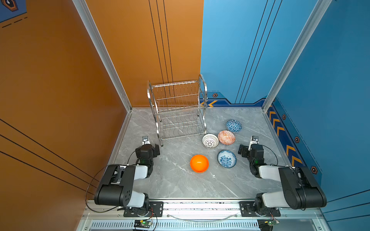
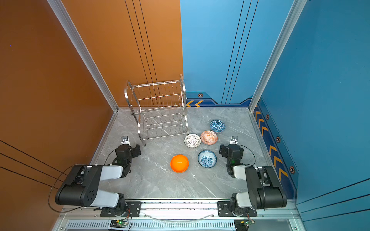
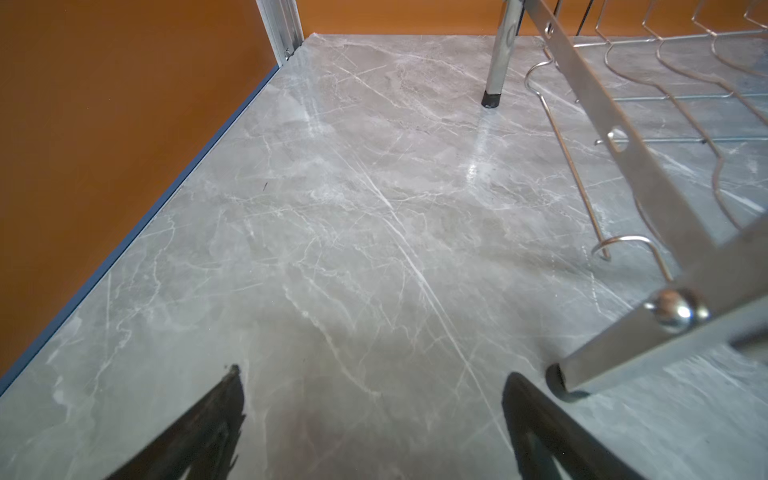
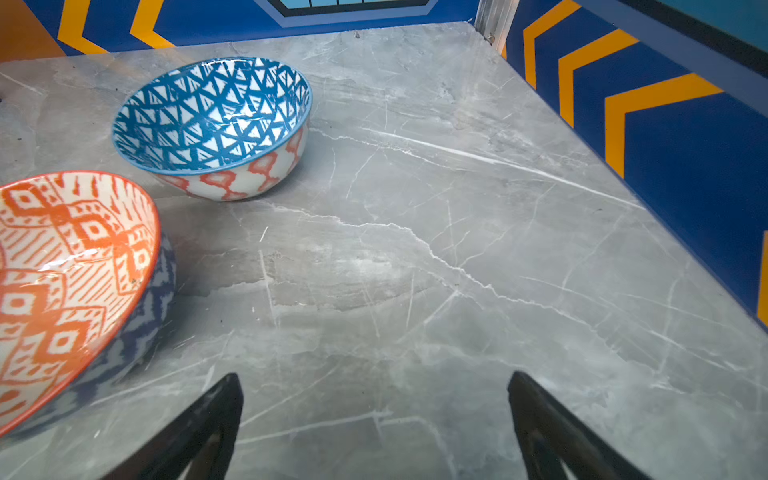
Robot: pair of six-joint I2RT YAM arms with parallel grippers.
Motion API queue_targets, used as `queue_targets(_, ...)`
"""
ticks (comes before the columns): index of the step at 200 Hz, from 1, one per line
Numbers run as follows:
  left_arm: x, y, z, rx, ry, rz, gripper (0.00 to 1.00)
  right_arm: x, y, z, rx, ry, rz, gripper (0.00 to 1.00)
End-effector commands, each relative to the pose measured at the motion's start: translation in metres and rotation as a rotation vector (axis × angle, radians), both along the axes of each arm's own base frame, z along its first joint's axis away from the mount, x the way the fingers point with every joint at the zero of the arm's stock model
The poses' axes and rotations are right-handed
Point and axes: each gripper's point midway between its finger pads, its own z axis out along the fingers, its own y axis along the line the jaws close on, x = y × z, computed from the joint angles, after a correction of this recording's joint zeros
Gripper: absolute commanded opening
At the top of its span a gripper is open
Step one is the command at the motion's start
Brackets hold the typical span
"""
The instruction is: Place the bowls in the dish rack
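Note:
The steel wire dish rack [image 1: 178, 112] [image 2: 158, 112] stands empty at the back of the marble table. Five bowls sit upright on the table to its right and front: plain orange [image 1: 199, 163], white lattice [image 1: 210, 140], orange-white geometric [image 1: 226, 137] [image 4: 62, 270], blue-white triangles [image 1: 234, 125] [image 4: 212, 120] and blue-white floral [image 1: 226, 158]. My left gripper [image 3: 374, 374] is open and empty, low over bare table, beside the rack's front left foot [image 3: 559, 382]. My right gripper [image 4: 376, 376] is open and empty, just right of the geometric bowl.
An orange wall [image 1: 60, 100] closes the left side and a blue wall with yellow chevrons [image 1: 290, 148] the right. The rack's rear left leg [image 3: 496, 62] stands ahead of the left gripper. Both arm bases sit on the front rail [image 1: 200, 206].

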Motion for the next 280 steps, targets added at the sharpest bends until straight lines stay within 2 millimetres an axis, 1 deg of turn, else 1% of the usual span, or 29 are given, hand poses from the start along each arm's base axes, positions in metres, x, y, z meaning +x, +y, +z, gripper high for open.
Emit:
queue_targets(1,0.035,-0.006,0.031,0.074,-0.144,-0.036,0.98,0.039,-0.001,0.034,-0.040,-0.164,0.021,1.00)
queue_targets(152,0.035,-0.005,0.031,0.075,-0.144,-0.037,0.98,0.039,-0.001,0.034,-0.039,-0.164,0.024,1.00)
queue_targets(191,0.036,-0.005,0.029,0.041,-0.134,-0.064,0.98,0.039,-0.001,0.034,-0.037,-0.163,0.025,1.00)
queue_targets(200,0.036,-0.006,0.029,0.041,-0.133,-0.067,0.98,0.039,-0.002,0.034,-0.038,-0.162,0.022,1.00)
queue_targets(211,0.036,-0.002,0.038,0.051,-0.146,-0.040,0.98,0.038,-0.004,0.034,-0.047,-0.162,0.003,1.00)
queue_targets(230,0.030,0.010,0.053,0.056,-0.144,0.038,0.98,0.035,-0.016,0.043,-0.059,-0.165,-0.076,1.00)
queue_targets(247,0.019,0.017,0.064,0.046,-0.162,0.076,0.98,0.030,-0.020,0.051,-0.090,-0.169,-0.125,1.00)
queue_targets(262,0.012,0.018,0.065,0.018,-0.138,0.095,0.98,0.025,-0.019,0.059,-0.130,-0.148,-0.149,1.00)
queue_targets(280,0.005,0.015,0.063,-0.031,-0.101,0.108,0.98,0.020,-0.018,0.068,-0.152,-0.083,-0.168,1.00)
